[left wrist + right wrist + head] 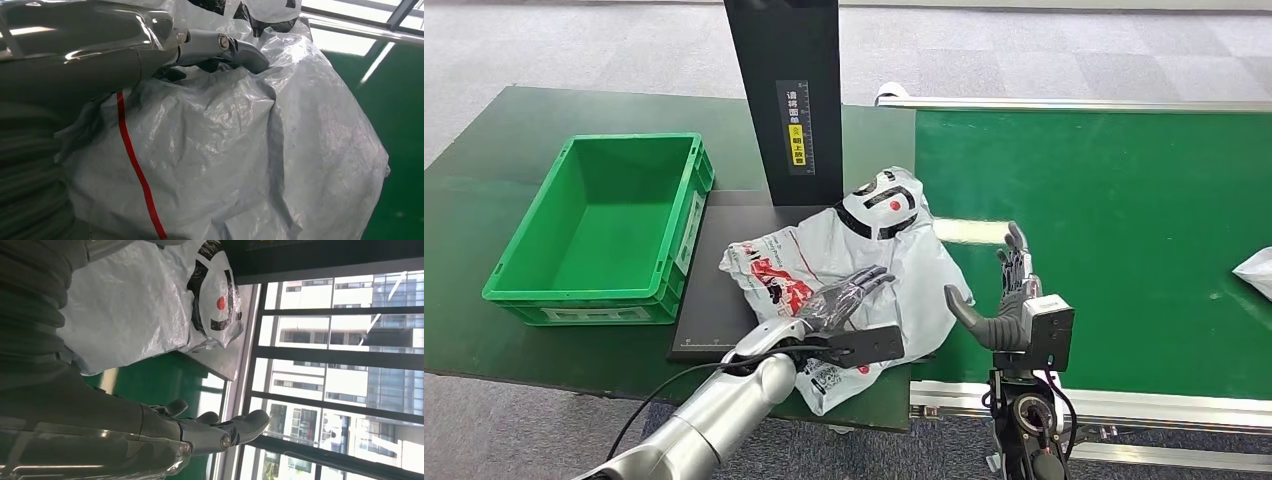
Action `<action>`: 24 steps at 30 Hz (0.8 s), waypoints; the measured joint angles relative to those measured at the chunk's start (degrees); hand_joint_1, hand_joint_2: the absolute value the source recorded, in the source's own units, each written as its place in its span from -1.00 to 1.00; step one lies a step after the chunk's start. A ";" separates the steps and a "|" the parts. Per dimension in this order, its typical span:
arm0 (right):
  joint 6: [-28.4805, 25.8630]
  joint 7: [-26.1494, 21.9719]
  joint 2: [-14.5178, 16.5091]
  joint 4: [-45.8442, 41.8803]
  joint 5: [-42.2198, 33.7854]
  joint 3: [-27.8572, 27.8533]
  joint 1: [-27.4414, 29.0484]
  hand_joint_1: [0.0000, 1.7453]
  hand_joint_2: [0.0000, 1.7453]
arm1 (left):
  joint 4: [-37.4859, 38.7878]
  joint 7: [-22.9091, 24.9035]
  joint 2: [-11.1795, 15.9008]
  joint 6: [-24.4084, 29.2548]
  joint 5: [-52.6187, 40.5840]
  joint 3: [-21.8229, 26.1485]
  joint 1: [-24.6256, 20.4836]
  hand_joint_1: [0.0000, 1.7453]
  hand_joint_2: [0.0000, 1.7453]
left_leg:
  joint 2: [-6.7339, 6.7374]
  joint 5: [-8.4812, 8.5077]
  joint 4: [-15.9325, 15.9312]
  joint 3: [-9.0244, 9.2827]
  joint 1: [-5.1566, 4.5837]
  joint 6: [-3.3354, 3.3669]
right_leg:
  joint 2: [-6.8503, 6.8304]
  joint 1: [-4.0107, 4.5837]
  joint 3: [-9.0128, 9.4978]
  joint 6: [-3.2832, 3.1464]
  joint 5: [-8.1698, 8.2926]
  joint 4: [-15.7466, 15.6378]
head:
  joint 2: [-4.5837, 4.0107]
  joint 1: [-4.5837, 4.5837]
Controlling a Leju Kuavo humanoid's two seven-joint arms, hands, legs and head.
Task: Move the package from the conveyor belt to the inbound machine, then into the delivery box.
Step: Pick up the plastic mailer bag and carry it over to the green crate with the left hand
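Package, a crumpled white plastic bag, lies mostly on the dark scanner plate of the inbound machine, its near edge hanging off the worktop and its right side reaching the belt. Nearest, the left hand rests flat on it, fingers spread, gripping nothing. The right hand stands open just beside the bag over the belt, empty. Judging by this, the first move looks done; the green box farther left is empty, so that transfer remains.

Silver arms, dark-fingered grey hands
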 joint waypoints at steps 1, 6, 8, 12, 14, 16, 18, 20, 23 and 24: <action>0.00 0.01 0.01 0.00 0.01 -0.02 0.00 -1.00 1.00 | 0.27 0.00 -0.05 -0.07 0.00 -0.16 -0.08 -1.00 1.00 | 0.00 0.00 0.00 0.00 0.00 0.00 | 0.00 0.00 0.00 0.00 0.00 0.00 | 0.00 -0.01; 0.00 0.03 0.01 0.00 0.05 -0.17 0.00 -1.00 1.00 | 1.14 0.00 -0.16 -0.20 -0.02 -0.72 -0.38 -1.00 1.00 | 0.00 0.00 0.00 0.00 0.00 0.00 | 0.00 0.00 0.00 0.00 0.00 0.00 | 0.00 -0.01; 0.00 0.04 0.01 0.00 0.06 -0.23 0.00 -1.00 1.00 | 1.36 0.00 -0.20 -0.24 -0.03 -0.91 -0.49 -1.00 1.00 | 0.00 0.00 0.00 0.00 0.00 0.00 | 0.00 0.00 0.00 0.00 0.00 0.00 | 0.00 -0.01; 0.00 0.24 0.01 0.00 0.10 -0.39 0.01 -1.00 1.00 | 1.73 0.10 -0.27 -1.72 -0.94 -1.35 -0.76 -1.00 1.00 | 0.00 0.00 0.00 0.00 0.00 0.00 | 0.00 0.00 0.01 0.00 0.00 0.00 | 0.00 -0.01; 0.00 0.45 0.01 -0.02 0.17 -0.50 0.05 -1.00 1.00 | 1.91 0.16 -0.28 -2.55 -2.03 -1.98 -0.80 -1.00 1.00 | -0.01 0.00 0.00 0.00 0.00 0.00 | 0.00 0.00 0.01 0.00 0.00 0.00 | 0.00 -0.01; 0.00 0.61 0.01 -0.16 0.30 -0.61 0.21 -1.00 1.00 | 2.12 0.16 -0.29 -2.83 -3.49 -2.90 -0.81 -0.62 1.00 | -0.01 0.00 0.00 0.00 0.00 0.00 | 0.00 0.00 0.01 0.00 0.00 0.00 | 0.00 0.00; 0.00 0.76 0.01 -0.40 0.43 -0.69 0.45 -1.00 1.00 | 2.33 0.03 -0.29 -3.00 -4.60 -3.85 -0.80 0.32 1.00 | -0.02 0.00 0.00 0.00 0.00 0.00 | 0.00 0.00 0.02 0.00 0.00 0.00 | 0.00 0.00; 0.00 0.85 0.01 -0.63 0.57 -0.74 0.72 -1.00 1.00 | 2.51 -0.20 -0.29 -3.11 -4.89 -4.46 -0.78 0.94 1.00 | -0.02 0.00 0.00 0.00 0.00 0.00 | -0.01 0.00 0.02 0.00 0.00 0.00 | -0.01 -0.01; 0.01 1.01 0.01 -0.91 1.09 -0.78 1.25 -1.00 1.00 | 2.55 -0.91 -0.28 -2.11 -4.87 -4.68 -0.71 1.00 1.00 | -0.02 0.00 -0.01 0.01 0.00 0.00 | -0.01 0.00 0.03 0.00 0.00 0.00 | -0.01 0.00; 0.04 1.14 0.01 -0.94 1.31 -0.78 1.41 -1.00 1.00 | 2.52 -1.26 -0.27 -1.59 -4.87 -4.68 -0.65 1.00 1.00 | -0.02 0.00 -0.01 0.01 0.00 0.00 | -0.01 0.00 0.04 0.00 0.00 0.00 | -0.01 0.01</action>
